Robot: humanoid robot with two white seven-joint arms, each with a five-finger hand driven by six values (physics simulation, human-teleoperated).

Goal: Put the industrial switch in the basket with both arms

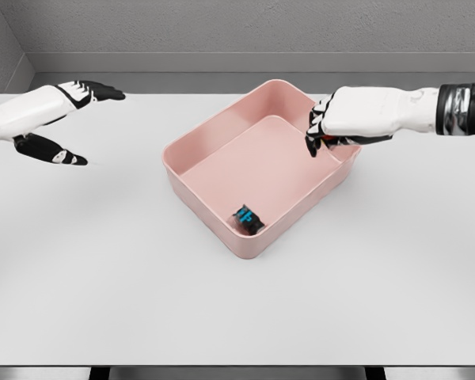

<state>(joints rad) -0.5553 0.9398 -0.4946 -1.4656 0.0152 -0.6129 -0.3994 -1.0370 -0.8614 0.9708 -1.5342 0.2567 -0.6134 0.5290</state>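
A pink rectangular basket sits turned at an angle in the middle of the white table. A small black industrial switch with blue markings lies inside it, against the near right wall. My right hand hovers over the basket's far right corner, its fingers curled downward and holding a small red emergency-stop button, partly hidden. Far from the basket, at the table's left side, my left hand has thumb and fingers spread wide apart and is empty.
The white table stretches around the basket, with its front edge near the bottom of the view. A grey wall stands behind the table's far edge.
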